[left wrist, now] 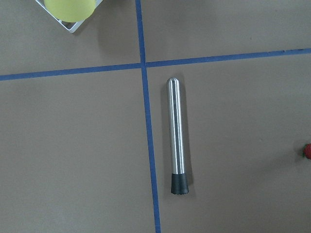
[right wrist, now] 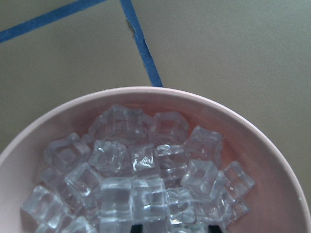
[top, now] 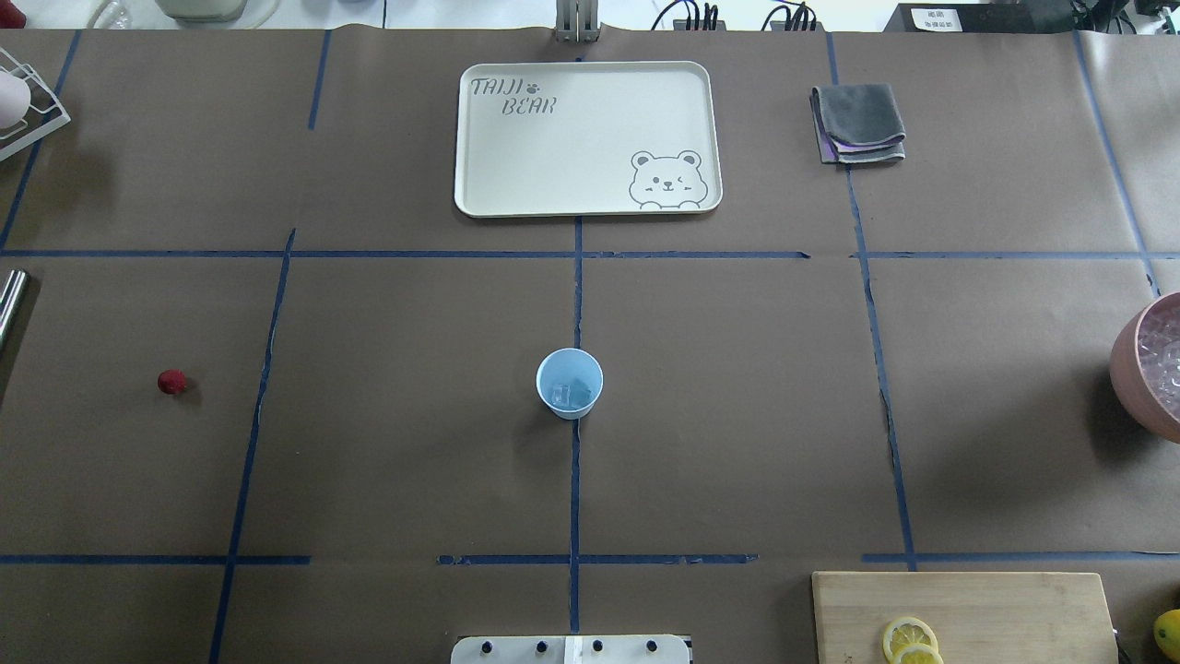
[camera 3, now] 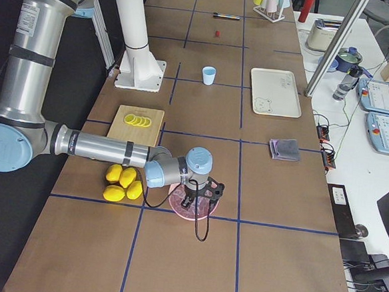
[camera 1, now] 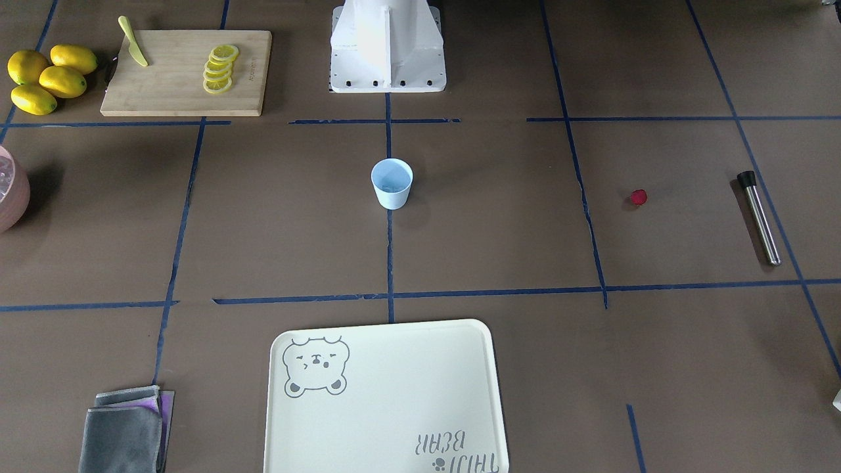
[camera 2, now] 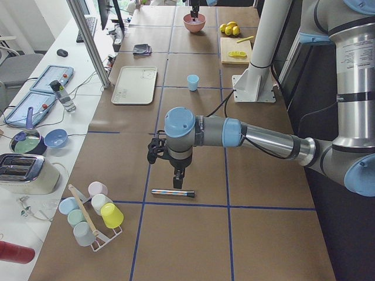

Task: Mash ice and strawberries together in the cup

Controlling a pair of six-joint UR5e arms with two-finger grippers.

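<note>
L arm's out over the table's left end. My left gripper (camera 2: 177,180) hangs pointing down, well above the muddler (left wrist: 176,136), a steel rod w/ a black rubber end, lying flat beside a blue tape line. Only a side cam catches those jaws, but they're wide open. Wrist cam sees the rod, no fingers.

Strawberry (top: 171,381) sits alone on the brown paper, nearer the muddler, well apart from the cup (top: 570,383). Cup's upright mid-table on the centre tape line, w/ a few glassy bits of ice (top: 569,395) at the bottom.

R side: right gripper (camera 3: 194,201) hangs low over the pink bowl (right wrist: 160,92), which is heaped w/ clear cubes (right wrist: 141,179). Same story there: side view only, but the jaws are mostly open and closing.

Lemons (camera 1: 49,79) are bunched near that bowl. Next to them is the cutting board (camera 1: 177,92), w/ lemon slices (camera 1: 220,69) in a row and a yellow-green knife (camera 1: 133,51) on it. Far edge: cream bear tray (top: 516,184), w/ a folded grey cloth (top: 857,124) a bit to its side.
</note>
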